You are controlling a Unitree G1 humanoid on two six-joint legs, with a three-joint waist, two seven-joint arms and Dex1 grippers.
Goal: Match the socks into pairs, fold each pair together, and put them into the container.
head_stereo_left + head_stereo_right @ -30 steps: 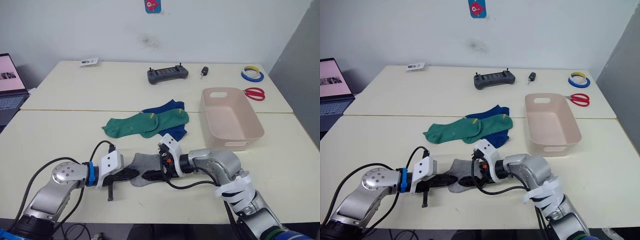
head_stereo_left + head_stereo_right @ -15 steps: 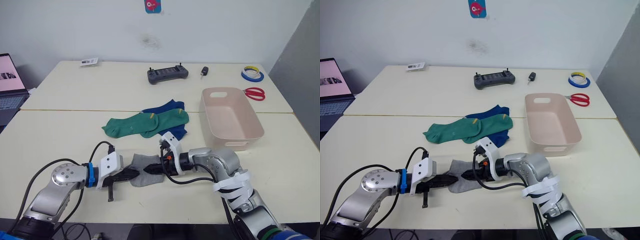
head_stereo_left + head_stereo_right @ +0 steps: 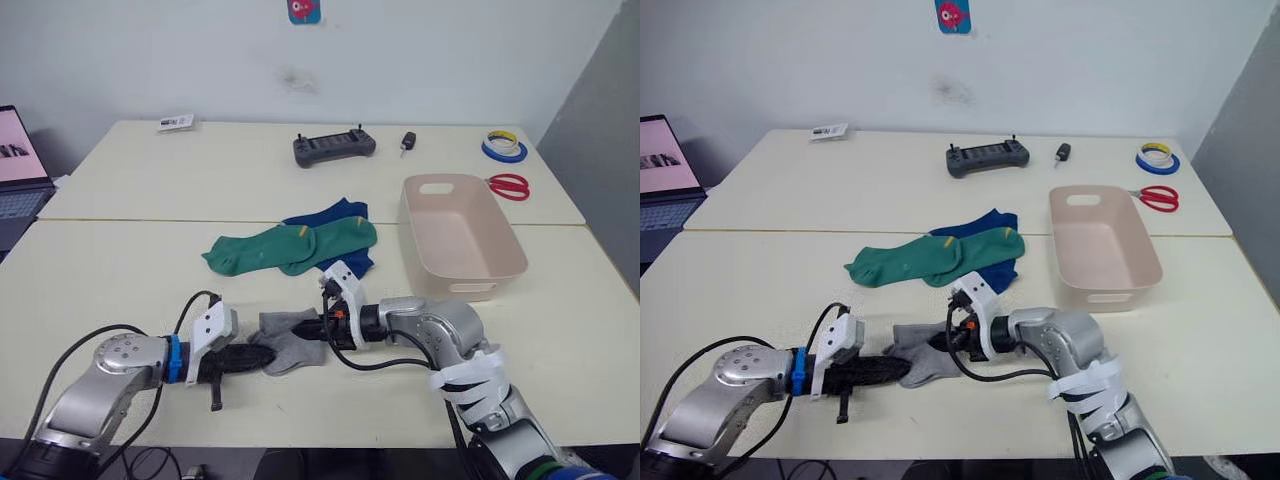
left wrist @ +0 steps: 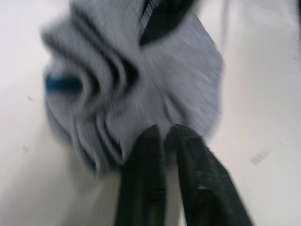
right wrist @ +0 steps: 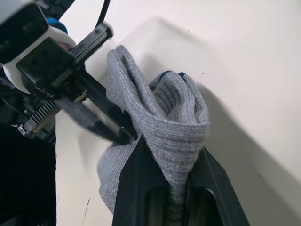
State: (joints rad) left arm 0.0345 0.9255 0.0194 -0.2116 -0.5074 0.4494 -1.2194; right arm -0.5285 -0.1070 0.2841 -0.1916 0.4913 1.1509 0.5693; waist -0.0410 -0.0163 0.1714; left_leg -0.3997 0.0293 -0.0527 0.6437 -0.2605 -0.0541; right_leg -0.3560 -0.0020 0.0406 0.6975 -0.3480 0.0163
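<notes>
— Where is the grey pair (image 3: 287, 337)?
— Bunched on the near table (image 3: 120, 270), between both grippers. The right gripper (image 5: 169, 157) pinches a fold; the left gripper (image 4: 162, 136), fingers nearly together, touches its edge.
— And the container (image 3: 458, 236)?
— Farther right, well apart.

Heather grey socks (image 3: 288, 336), green socks (image 3: 290, 246) with yellow marks, royal blue socks (image 3: 340, 216), beige-pink container (image 3: 500, 240).

The grey socks (image 5: 169, 127) are looking like soft ribbed knit cloth; the container (image 3: 462, 236) is showing smooth matt plastic.
</notes>
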